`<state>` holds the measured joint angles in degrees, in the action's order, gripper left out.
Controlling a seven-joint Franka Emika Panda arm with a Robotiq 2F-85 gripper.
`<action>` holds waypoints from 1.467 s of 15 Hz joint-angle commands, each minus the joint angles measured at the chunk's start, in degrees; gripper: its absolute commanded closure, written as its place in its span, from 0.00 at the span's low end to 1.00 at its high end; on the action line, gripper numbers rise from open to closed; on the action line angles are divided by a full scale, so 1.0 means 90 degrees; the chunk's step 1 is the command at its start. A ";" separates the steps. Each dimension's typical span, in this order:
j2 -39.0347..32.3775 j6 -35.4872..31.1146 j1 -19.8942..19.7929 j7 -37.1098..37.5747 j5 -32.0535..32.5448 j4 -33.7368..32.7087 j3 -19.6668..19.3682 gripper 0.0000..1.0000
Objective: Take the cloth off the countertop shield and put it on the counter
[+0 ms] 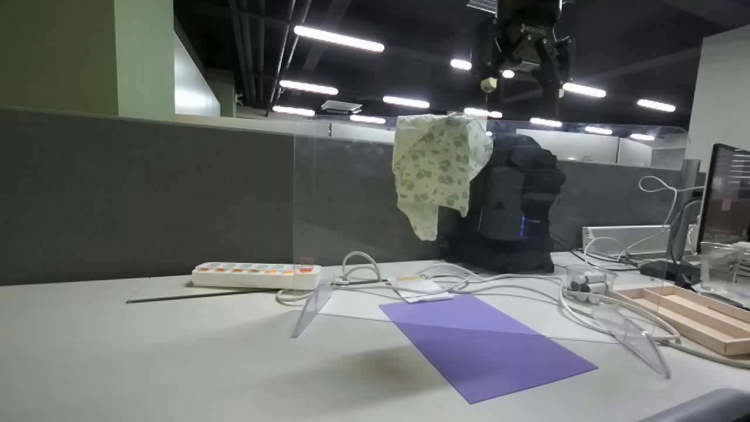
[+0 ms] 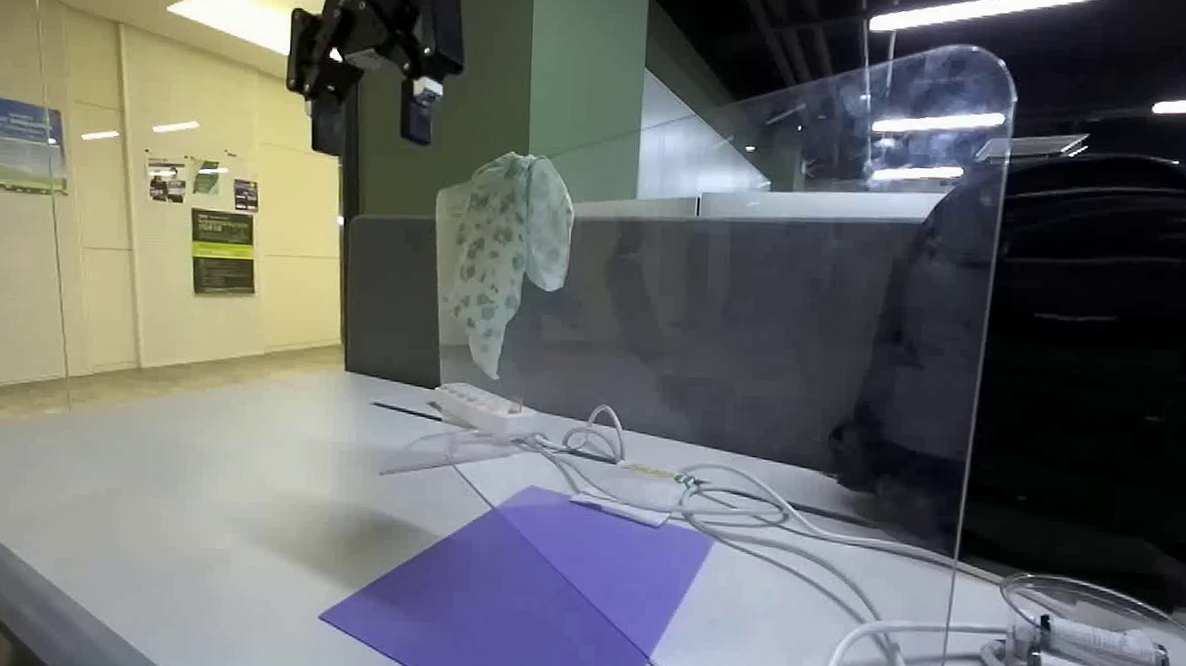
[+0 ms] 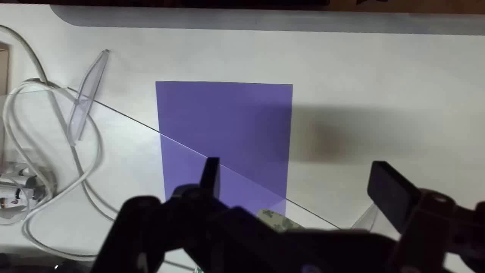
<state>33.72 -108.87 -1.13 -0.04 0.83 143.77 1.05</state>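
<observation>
The claw [image 2: 372,131] hangs with its fingers [image 2: 416,120] spread wide, above and apart from the cloth [image 2: 497,244], which drapes over the top edge of the clear shield [image 2: 734,309] on the counter [image 2: 206,476].

Ceiling strip lights [image 1: 338,38] glare white above soft shadows [image 1: 366,375] on the counter [image 1: 88,363]

1 cloth [image 1: 436,164], 1 shield [image 2: 733,329]; 2 clear feet [image 1: 636,341]
</observation>
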 commanded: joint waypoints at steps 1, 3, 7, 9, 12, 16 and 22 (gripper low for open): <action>-0.0008 0.0012 0.0043 0.0021 0.0020 -0.0012 -0.0036 0.00; -0.0009 0.0011 0.0043 0.0021 0.0020 -0.0012 -0.0036 0.00; -0.0009 0.0011 0.0043 0.0020 0.0020 -0.0012 -0.0036 0.00; -0.0009 0.0011 0.0043 0.0020 0.0020 -0.0012 -0.0036 0.00; -0.0076 -0.0418 -0.0100 0.0870 -0.0040 -0.0019 0.0162 0.00; -0.0155 -0.1563 -0.0302 0.1935 0.0200 0.0040 0.0516 0.00; -0.0396 -0.3331 -0.0904 0.3352 0.0811 0.0093 0.1014 0.00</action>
<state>30.77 -133.53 -6.43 23.27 5.53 144.21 8.18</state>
